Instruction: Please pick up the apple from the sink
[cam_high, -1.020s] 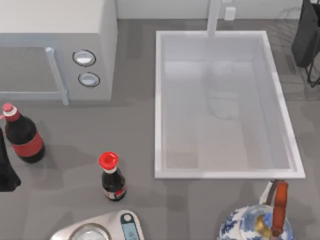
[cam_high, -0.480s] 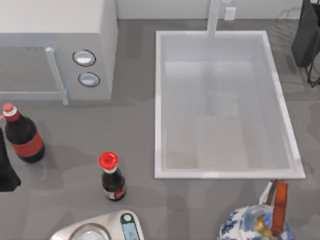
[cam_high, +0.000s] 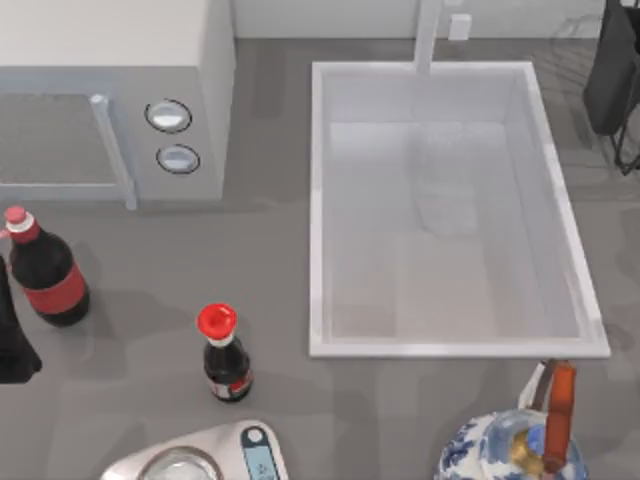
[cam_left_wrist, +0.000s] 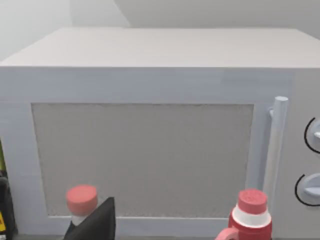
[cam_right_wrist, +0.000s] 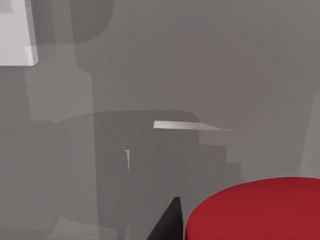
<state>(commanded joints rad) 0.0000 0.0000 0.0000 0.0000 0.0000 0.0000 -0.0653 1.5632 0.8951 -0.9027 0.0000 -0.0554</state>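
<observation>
1. Because the apple (cam_right_wrist: 255, 210) is rounded and smooth, my main worry is that it slips. I see just one dark finger (cam_right_wrist: 169, 224) pressed against its side, so I cannot check how well centred the hold is.
2. If it drops, I judge it lands on the grey counter (cam_right_wrist: 200, 75) under my wrist, not in the sink (cam_high: 318, 200), and could roll off.
3. A fast swing of the arm could shake it loose. So could a knock against the sink's thick rim or the faucet post (cam_high: 428, 35).
4. My right gripper (cam_high: 612, 75) hangs at the table's far right edge, beside the sink. I judge it is closed about the apple to the fruit's own width, holding nothing else.
5. The apple sits right under my right wrist camera, up off the counter; the white basin lies bare.
6. My left arm (cam_high: 12, 340) is parked at the table's left edge by the bottles, facing the microwave (cam_left_wrist: 150, 90). I cannot tell how its hand stands.
</observation>
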